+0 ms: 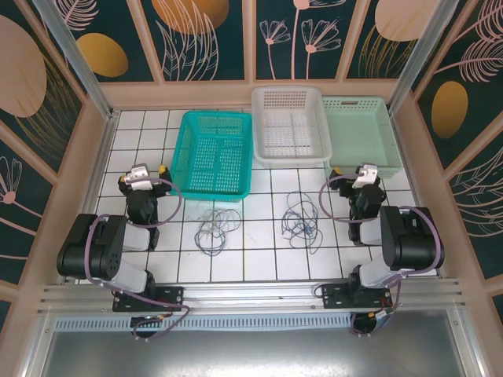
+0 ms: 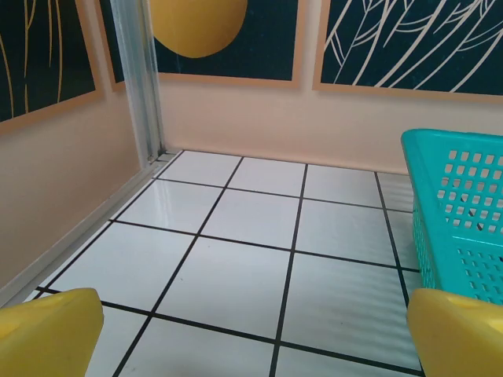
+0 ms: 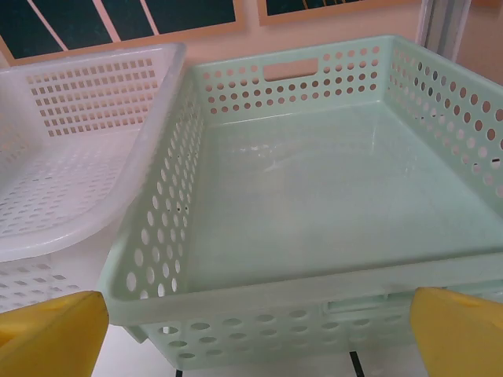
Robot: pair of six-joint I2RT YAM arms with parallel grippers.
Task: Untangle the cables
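Observation:
The cables lie on the white tiled table in two loose tangles of thin dark and pale wire: one (image 1: 216, 228) left of centre, the other (image 1: 302, 220) right of centre. My left gripper (image 1: 144, 173) rests near the table's left side, apart from the left tangle. In the left wrist view the left gripper (image 2: 255, 338) is open, its yellow fingertips (image 2: 47, 334) wide apart over bare tile. My right gripper (image 1: 363, 173) sits to the right of the right tangle. Seen from the right wrist, the right gripper (image 3: 255, 334) is open, nothing between its yellow fingertips (image 3: 460, 330).
Three baskets stand at the back: a teal one (image 1: 182, 149) just right of my left gripper, a white one (image 1: 259, 118) in the middle, a pale green one (image 1: 389, 133) directly ahead of my right gripper. Walls enclose the table on three sides.

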